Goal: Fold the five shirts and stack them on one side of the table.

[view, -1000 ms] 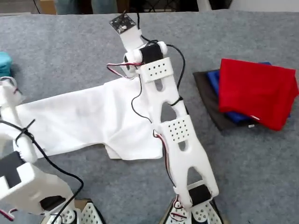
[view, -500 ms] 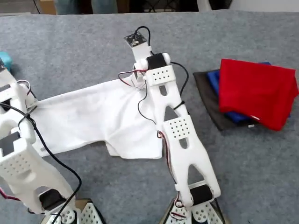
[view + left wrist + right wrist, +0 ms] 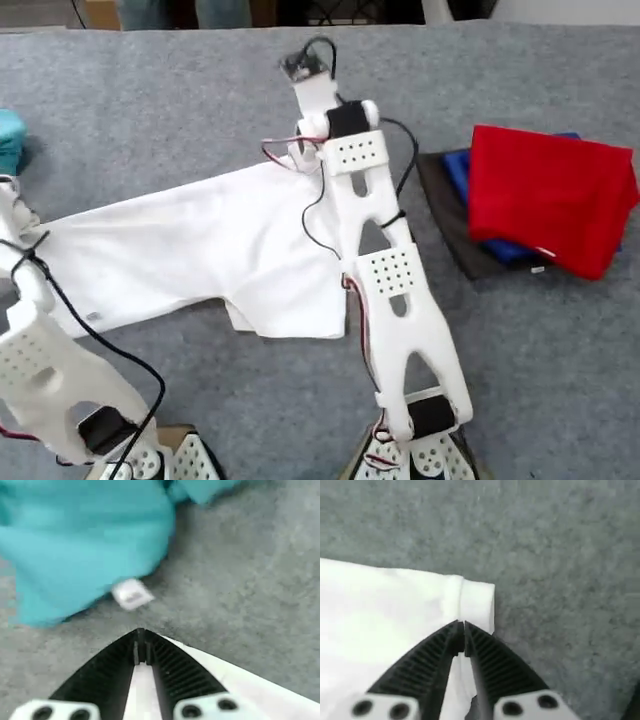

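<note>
The white shirt (image 3: 200,250) lies spread across the middle of the gray surface (image 3: 150,90), its near edge already doubled under into a loose flap. The right gripper (image 3: 460,630) is clenched on the folded hem at the shirt's far right corner, with only a narrow bite of cloth between its jaws. The left gripper (image 3: 139,642) is pinched shut at the shirt's left end, seemingly on the white edge. Just beyond it, at the far left, lies a crumpled teal shirt (image 3: 75,540) with a small white label (image 3: 131,594). Well apart on the right sits the stack: a red shirt (image 3: 550,195) on top of a blue one (image 3: 460,175) and a dark one (image 3: 445,215).

The risks look like these. A shallow pinch could let the hem slip out once the cloth is lifted or pulled taut. Uneven pulling would skew the fold. The left gripper is close enough to the teal shirt to snag it, and the right arm's loose cables could drag over the white cloth and wrinkle it.
</note>
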